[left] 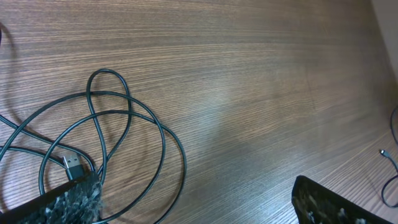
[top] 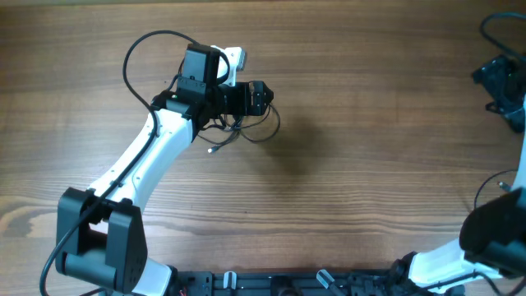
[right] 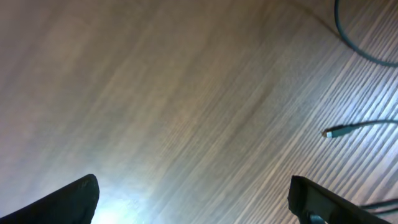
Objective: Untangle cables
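Observation:
A bundle of thin black cables [top: 246, 131] lies in loose overlapping loops on the wooden table, partly under my left gripper [top: 263, 99]. One small plug end [top: 212, 150] sticks out toward the front. In the left wrist view the loops [left: 118, 124] lie at the left with a metallic plug [left: 73, 167] beside my left finger. My left gripper [left: 199, 211] is open and holds nothing. My right gripper [top: 496, 80] is at the far right edge. It is open and empty in the right wrist view [right: 199, 202]. Another thin cable with a plug tip [right: 329, 132] lies to its right.
The thicker black wire of the left arm [top: 136, 57] arcs behind its wrist. A thin cable end [top: 499, 186] lies near the right arm's base and also shows in the left wrist view [left: 384, 152]. The wooden table [top: 370, 148] stretches between the arms.

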